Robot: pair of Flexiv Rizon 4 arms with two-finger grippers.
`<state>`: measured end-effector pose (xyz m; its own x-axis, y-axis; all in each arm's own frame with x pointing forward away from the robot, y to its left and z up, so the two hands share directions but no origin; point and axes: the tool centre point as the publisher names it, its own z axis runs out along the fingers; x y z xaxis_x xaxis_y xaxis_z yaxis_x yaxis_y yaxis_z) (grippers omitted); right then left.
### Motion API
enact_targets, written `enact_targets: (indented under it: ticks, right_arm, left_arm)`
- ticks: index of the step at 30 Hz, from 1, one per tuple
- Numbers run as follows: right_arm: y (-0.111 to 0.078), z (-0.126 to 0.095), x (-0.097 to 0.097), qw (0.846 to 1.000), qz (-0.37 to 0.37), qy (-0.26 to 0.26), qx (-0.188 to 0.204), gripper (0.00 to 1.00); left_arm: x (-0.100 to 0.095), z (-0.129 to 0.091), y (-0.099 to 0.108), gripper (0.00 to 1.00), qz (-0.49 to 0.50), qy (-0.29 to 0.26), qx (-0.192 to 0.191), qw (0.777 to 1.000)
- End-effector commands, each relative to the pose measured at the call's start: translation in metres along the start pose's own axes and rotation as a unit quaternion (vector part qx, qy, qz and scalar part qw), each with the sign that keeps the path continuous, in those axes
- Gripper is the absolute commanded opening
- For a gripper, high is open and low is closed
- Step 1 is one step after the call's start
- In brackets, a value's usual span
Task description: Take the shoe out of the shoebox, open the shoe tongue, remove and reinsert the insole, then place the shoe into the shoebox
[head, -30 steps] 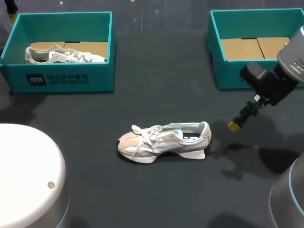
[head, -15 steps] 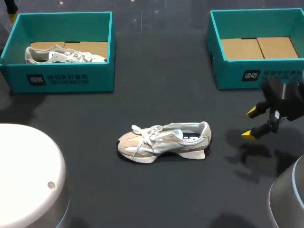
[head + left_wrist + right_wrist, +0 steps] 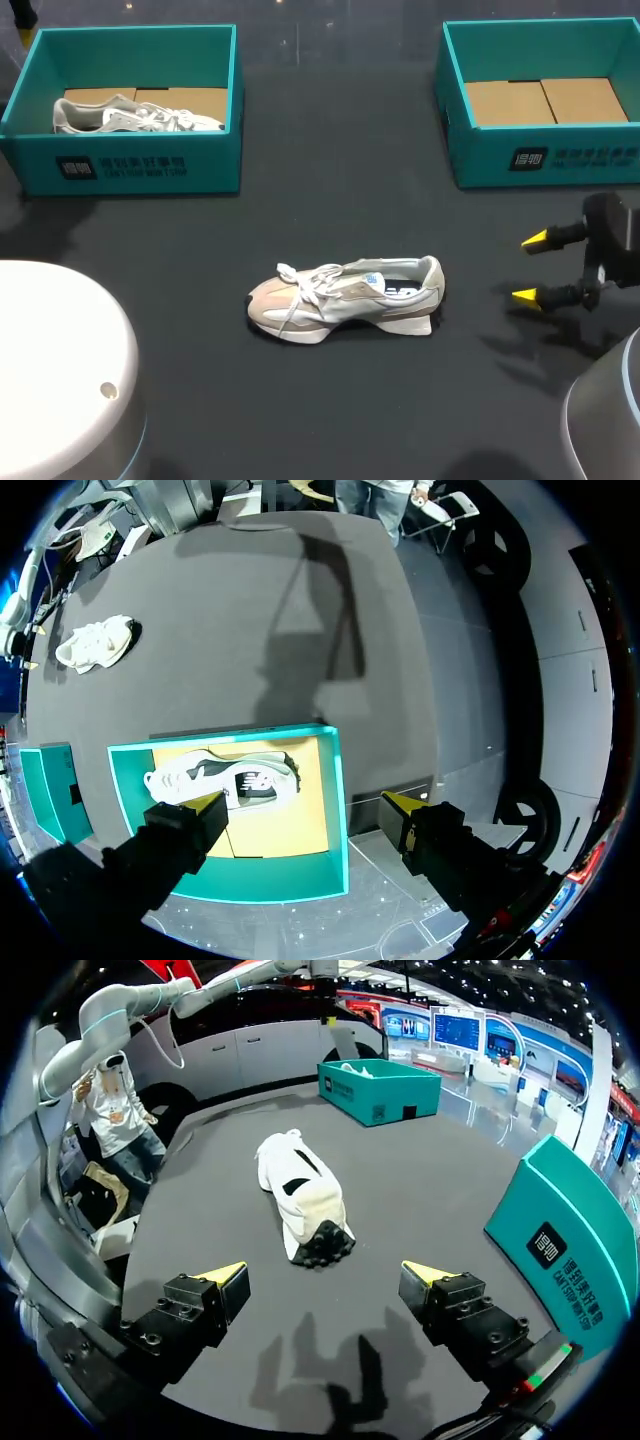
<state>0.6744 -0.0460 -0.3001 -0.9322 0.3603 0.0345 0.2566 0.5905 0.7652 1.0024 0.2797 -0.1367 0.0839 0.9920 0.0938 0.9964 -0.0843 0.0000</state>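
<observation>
A beige and white shoe (image 3: 345, 298) stands upright in the middle of the black table, toe to the left, laces loose. In the right wrist view the shoe (image 3: 300, 1195) sits ahead of my right gripper (image 3: 325, 1275), heel nearest, well clear of the fingers. My right gripper (image 3: 530, 268) hovers to the right of the shoe, open and empty. My left gripper (image 3: 302, 802) hangs open high over the left teal shoebox (image 3: 335, 810), which holds a second shoe (image 3: 225, 780). The left gripper is mostly out of the head view.
The left teal shoebox (image 3: 130, 160) with a grey-white shoe (image 3: 130, 115) stands at the back left. An empty teal shoebox (image 3: 540, 150) with a cardboard floor stands at the back right. A white arm base (image 3: 60, 370) fills the near left corner.
My right gripper has swung down and to the right, from in front of the right shoebox to lower beside the shoe, its fingers now pointing left. The shoe has not moved.
</observation>
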Motion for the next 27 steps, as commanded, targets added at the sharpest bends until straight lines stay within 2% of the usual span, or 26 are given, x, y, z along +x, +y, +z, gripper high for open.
enact_targets:
  ticks: [1, 3, 5, 16, 23, 25, 27]
  right_arm:
    - [-0.015, 0.008, 0.006, 0.995, -0.042, -0.011, -0.087, 1.00]
    - [-0.019, 0.013, 0.004, 0.994, -0.056, -0.014, -0.088, 1.00]
    - [-0.024, 0.016, 0.003, 0.993, -0.057, 0.009, -0.106, 1.00]
    - [-0.024, 0.016, 0.003, 0.993, -0.057, 0.009, -0.106, 1.00]
    - [-0.050, 0.034, -0.020, 0.993, -0.031, -0.004, -0.118, 1.00]
    - [-0.056, 0.038, -0.024, 0.989, -0.039, -0.006, -0.141, 1.00]
    - [-0.059, 0.040, -0.026, 0.988, -0.041, -0.008, -0.147, 1.00]
  left_arm:
    - [0.000, 0.000, 0.000, 1.00, 0.001, 0.001, 0.000, 1.000]
    - [0.000, 0.000, 0.000, 1.00, 0.001, 0.001, 0.000, 1.000]
    - [0.000, 0.000, 0.000, 1.00, 0.001, 0.001, 0.000, 1.000]
    - [0.000, 0.000, 0.000, 1.00, 0.001, 0.001, 0.000, 1.000]
    - [0.000, 0.000, 0.000, 1.00, 0.001, 0.001, 0.000, 1.000]
    - [0.000, 0.000, 0.000, 1.00, 0.001, 0.001, 0.000, 1.000]
    - [0.000, 0.000, 0.000, 1.00, 0.001, 0.001, 0.000, 1.000]
